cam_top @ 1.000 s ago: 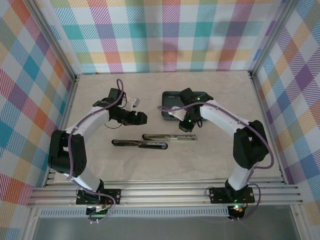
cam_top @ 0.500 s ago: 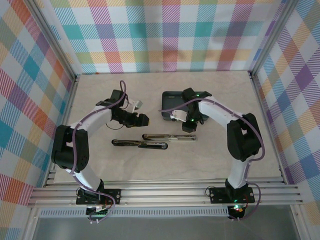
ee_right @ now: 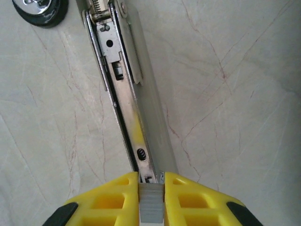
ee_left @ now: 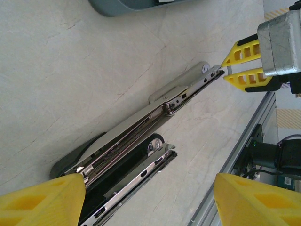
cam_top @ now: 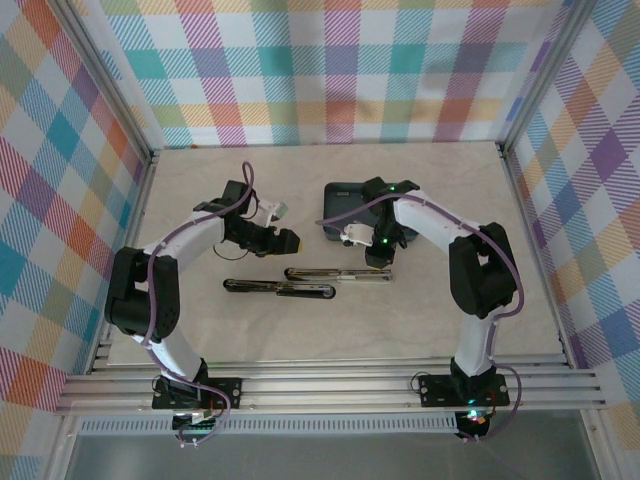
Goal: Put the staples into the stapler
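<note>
The stapler (cam_top: 308, 281) lies opened out flat on the table, with its black-ended top cover on the left and its metal magazine arm (cam_top: 340, 273) on the right. My right gripper (cam_top: 377, 262) hovers at the magazine's right end. In the right wrist view the gripper (ee_right: 151, 188) is shut on a short grey strip of staples (ee_right: 151, 203), just over the end of the open magazine channel (ee_right: 137, 141). My left gripper (cam_top: 287, 240) is open behind the stapler's left end. Its yellow fingers (ee_left: 42, 200) stand wide apart with nothing between them.
A dark grey rounded tray (cam_top: 345, 200) sits behind the right wrist; its edge (ee_left: 127, 4) shows at the top of the left wrist view. Aluminium rails (cam_top: 320, 385) run along the near table edge, and checked walls close in the other three sides.
The right arm's elbow has swung inward while its gripper stays at the stapler's right end with the staples. The left gripper has edged slightly to the right.
</note>
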You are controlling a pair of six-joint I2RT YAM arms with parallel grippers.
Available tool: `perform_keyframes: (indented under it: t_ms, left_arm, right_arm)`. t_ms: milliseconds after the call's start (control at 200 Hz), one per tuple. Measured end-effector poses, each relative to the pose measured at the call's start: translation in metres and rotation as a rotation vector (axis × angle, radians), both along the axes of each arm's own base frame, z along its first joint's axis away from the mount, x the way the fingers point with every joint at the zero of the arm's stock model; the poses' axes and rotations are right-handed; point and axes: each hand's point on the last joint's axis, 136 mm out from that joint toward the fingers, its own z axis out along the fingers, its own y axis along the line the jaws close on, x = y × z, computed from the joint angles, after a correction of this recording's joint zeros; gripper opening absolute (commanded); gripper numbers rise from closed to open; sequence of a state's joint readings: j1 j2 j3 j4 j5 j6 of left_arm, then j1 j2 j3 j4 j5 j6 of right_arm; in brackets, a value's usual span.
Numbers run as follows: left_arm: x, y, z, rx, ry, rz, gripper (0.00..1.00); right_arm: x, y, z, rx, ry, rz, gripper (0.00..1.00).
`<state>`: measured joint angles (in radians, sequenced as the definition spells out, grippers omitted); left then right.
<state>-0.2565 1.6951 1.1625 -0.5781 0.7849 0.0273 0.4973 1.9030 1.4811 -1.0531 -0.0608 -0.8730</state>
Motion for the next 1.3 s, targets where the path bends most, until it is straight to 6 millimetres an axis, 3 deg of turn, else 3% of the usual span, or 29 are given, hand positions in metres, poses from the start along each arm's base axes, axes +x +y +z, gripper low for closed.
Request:
perform_keyframes:
  t_ms: [535,1300]
  left_arm:
    - [-0.002,-0.001,0.001,-0.008,0.010,-0.004,0.72]
    - [-0.004,0.000,-0.005,-0.001,0.038,-0.004,0.72]
  right_arm:
    - [-0.006,-0.003,-0.013,-0.028,0.052,0.002,0.17]
    - [-0.002,-0.003,-0.010,-0.054,0.018,0.044,0.16]
